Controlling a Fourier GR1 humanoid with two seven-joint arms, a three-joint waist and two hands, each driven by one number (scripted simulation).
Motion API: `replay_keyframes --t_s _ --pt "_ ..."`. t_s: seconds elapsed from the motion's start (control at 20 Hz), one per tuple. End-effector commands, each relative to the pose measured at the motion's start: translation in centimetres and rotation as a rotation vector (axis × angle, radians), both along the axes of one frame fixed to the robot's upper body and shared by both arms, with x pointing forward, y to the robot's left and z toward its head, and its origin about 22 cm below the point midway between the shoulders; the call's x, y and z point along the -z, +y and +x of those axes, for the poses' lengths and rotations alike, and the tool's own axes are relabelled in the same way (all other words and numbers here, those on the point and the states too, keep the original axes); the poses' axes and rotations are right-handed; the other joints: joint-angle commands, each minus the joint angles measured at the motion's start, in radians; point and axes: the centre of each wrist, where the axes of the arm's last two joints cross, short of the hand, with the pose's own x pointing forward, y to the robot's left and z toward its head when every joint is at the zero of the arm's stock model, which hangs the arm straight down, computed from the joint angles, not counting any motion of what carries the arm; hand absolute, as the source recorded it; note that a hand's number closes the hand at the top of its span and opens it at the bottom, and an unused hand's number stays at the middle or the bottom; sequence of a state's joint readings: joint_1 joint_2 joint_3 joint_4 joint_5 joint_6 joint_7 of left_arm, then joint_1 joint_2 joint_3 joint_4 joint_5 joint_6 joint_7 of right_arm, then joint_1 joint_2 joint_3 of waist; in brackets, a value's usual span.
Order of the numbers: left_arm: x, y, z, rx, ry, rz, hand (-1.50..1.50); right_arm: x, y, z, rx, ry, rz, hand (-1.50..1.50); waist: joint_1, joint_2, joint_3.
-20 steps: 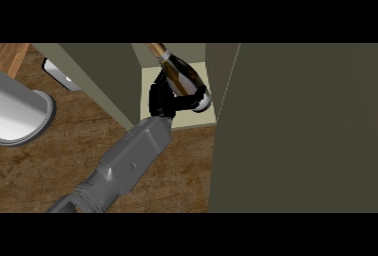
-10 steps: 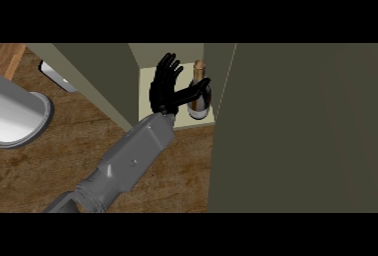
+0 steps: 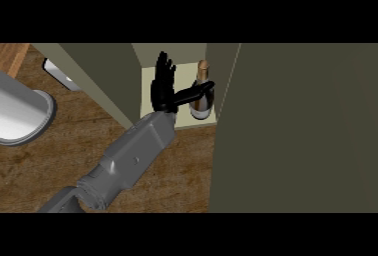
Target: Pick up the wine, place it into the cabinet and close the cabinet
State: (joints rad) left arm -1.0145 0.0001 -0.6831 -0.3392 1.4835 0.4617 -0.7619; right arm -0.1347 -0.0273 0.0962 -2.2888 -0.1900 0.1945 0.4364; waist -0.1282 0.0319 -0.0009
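My left hand (image 3: 162, 94) is inside the open cabinet (image 3: 171, 50), fingers straight and pointing toward its back, thumb spread wide to the side. It holds nothing. The thumb tip lies across the wine bottle (image 3: 201, 102), though I cannot tell whether it touches the glass or only passes in front of it.

The wine bottle stands upright on the cabinet's pale floor, just beside my hand and against the edge of the big olive door (image 3: 295, 130) that fills the side of the view past the bottle. Its tan foil neck points up, and its dark body carries a pale label near the base; no writing on it can be read.

A second olive panel (image 3: 100, 75) slants away on the other side of my hand. My grey forearm crosses the brown wooden counter (image 3: 52, 170) below the cabinet. Well apart from the cabinet, beyond that panel, sit a grey round vessel (image 3: 18, 117) and a small white object (image 3: 59, 74) I cannot identify.
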Motion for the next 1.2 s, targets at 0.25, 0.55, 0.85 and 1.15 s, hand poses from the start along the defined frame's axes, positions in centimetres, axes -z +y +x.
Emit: replay_keyframes --t_s 0.25,0.55,0.85,1.15 --pt "-1.6 -1.2 0.6 0.056 -0.079 0.129 -1.50 -1.0 0.8 -0.3 -0.007 -0.009 0.009 -1.50 0.005 -0.002 -0.001" --pt "-1.4 -1.7 0.0 0.045 -0.138 0.105 -1.50 0.0 0.5 -0.3 -0.003 0.016 -0.002 -1.50 0.024 -0.007 0.000" --pt "-0.7 -2.9 -1.8 0.096 -0.151 0.048 -1.50 0.5 -1.1 -0.4 0.022 0.028 -0.031 -1.50 0.056 -0.017 0.001" --pt "-0.6 -4.3 -3.4 0.136 -0.156 0.032 -1.50 -0.1 -1.3 -0.3 0.031 0.037 -0.007 -1.50 0.054 -0.018 0.001"
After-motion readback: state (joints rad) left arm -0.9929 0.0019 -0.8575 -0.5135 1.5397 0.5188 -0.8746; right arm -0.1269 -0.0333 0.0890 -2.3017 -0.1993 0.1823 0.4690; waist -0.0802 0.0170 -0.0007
